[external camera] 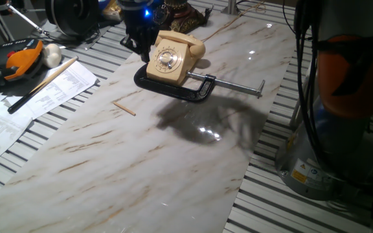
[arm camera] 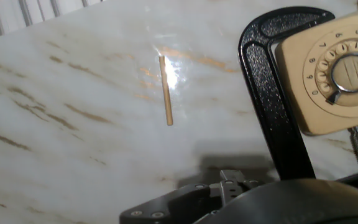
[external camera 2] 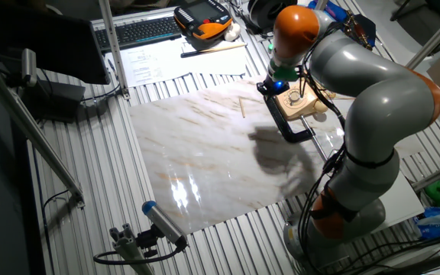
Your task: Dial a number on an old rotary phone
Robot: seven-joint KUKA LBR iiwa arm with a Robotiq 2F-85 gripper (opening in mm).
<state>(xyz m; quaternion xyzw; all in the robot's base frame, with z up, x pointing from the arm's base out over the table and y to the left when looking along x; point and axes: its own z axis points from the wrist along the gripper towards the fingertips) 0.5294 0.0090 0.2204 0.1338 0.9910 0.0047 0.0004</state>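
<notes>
The cream-beige rotary phone [external camera: 173, 57] hangs above the marble board, held in a black C-clamp [external camera: 173, 89] whose silver screw bar [external camera: 235, 85] points right. Its round silvery dial [external camera: 166, 59] faces up and forward, and the handset lies across the top. My gripper [external camera: 136, 43] hangs just left of and behind the phone, close to its side, under a blue light. Its fingers are dark and shut. The hand view shows the phone [arm camera: 331, 81], its dial [arm camera: 348, 70] and the clamp [arm camera: 272, 106] at the right. My gripper's fingers show at the bottom edge.
A short wooden stick [external camera: 124, 107] lies on the marble left of the clamp and also shows in the hand view [arm camera: 166, 90]. Papers [external camera: 24, 103], an orange-black pendant [external camera: 19, 57] and a long rod [external camera: 43, 84] lie at the left. The arm's base [external camera: 342, 129] stands at the right.
</notes>
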